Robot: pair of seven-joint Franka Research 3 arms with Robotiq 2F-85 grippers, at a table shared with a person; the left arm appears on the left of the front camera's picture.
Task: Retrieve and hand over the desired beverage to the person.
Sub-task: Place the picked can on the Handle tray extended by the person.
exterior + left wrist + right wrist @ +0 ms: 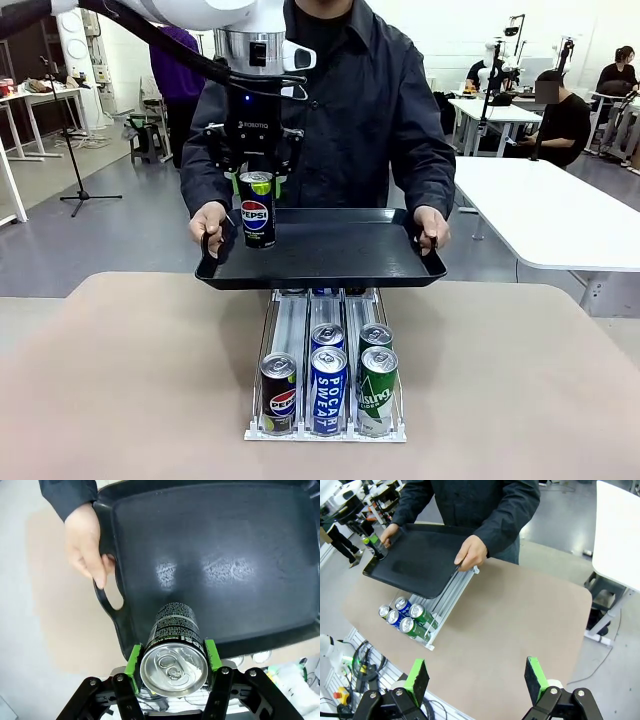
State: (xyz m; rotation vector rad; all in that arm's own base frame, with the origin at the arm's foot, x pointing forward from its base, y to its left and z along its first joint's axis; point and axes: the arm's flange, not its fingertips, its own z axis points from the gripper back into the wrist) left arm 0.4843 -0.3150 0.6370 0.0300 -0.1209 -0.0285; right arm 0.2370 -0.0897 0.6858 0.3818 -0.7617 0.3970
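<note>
A black Pepsi can (257, 210) is held upright above the left end of a black tray (340, 250), with my left gripper (256, 178) shut on it from above. In the left wrist view the green pads (134, 659) clamp both sides of the Pepsi can (174, 650), whose base is still above the floor of the tray (225, 555) near its rim. The person (350, 100), in a dark jacket, holds the tray by both handles, with a hand (208, 225) close beside the can. My right gripper (476, 677) hangs open high over the table, with nothing between its fingers.
A white can rack (325, 380) stands on the tan table (120, 380) below the tray, with Pepsi, Pocari Sweat and green cans in its front rows. In the right wrist view the rack (407, 620) lies partly under the tray (415, 560). White tables stand behind on the right.
</note>
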